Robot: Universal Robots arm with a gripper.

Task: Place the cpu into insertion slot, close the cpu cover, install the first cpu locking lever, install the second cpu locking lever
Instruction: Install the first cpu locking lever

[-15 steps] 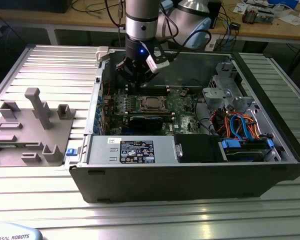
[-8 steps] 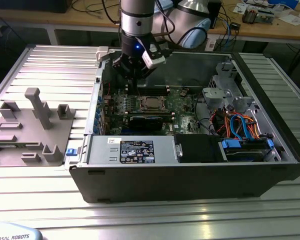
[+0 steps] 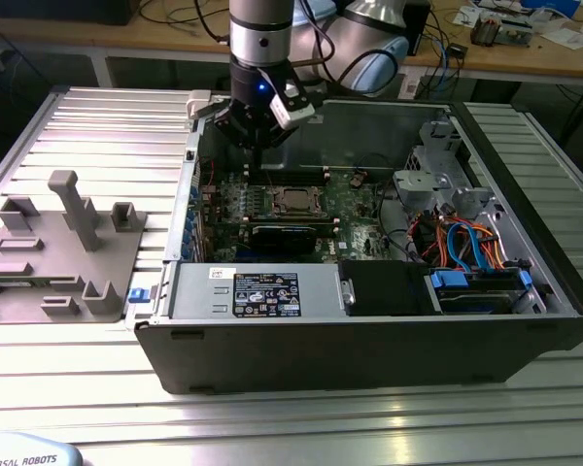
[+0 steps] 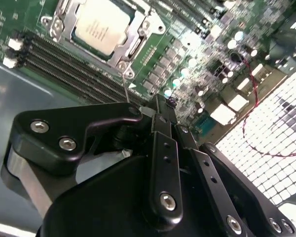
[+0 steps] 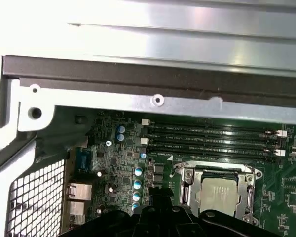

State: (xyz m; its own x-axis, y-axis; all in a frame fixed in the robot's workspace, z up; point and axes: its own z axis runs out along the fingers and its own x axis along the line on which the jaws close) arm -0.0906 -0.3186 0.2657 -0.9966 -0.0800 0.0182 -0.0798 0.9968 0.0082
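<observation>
The cpu [image 4: 101, 25] already sits in the insertion slot [image 5: 218, 193] mid-motherboard with the cpu cover [image 4: 132, 37] down around it, levers seemingly left, while the pincer [image 4: 160, 111] hovers beside it, fingers together and empty.

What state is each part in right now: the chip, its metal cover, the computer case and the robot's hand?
cpu: seated in the insertion slot, silvery top showing.
cpu cover: lying down flat around the cpu.
computer case: side open, motherboard exposed.
hand: above the motherboard beside the slot, holding nothing; fingers together.
</observation>
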